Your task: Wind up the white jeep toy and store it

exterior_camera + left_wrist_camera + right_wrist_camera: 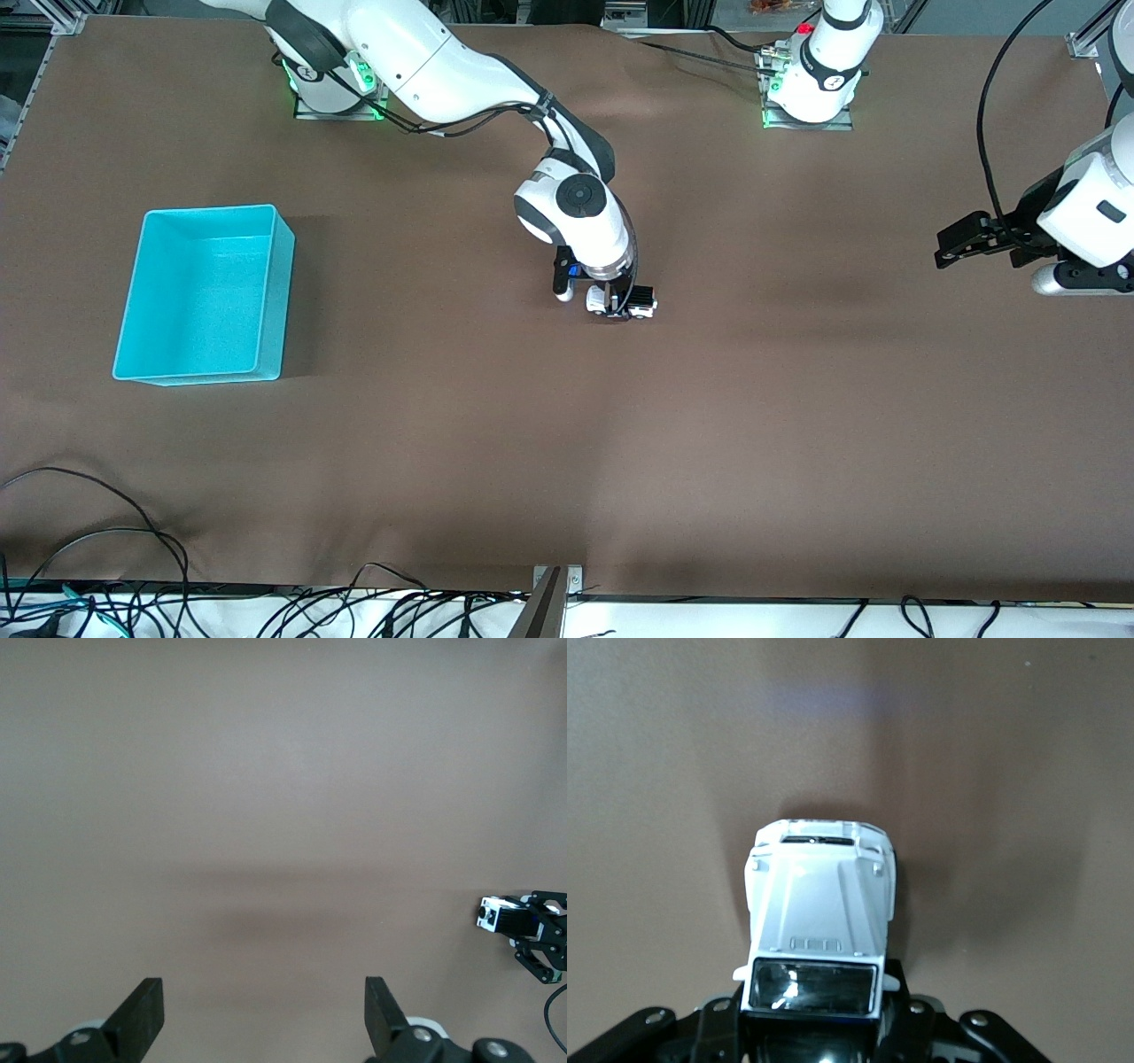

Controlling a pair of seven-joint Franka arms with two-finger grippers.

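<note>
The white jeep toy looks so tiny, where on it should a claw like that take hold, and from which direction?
Probably from above, across the cab. The white jeep toy stands on its wheels on the table, so its flat parallel sides suit two fingers. The right gripper is already shut on it that way; the left gripper waits open.
</note>
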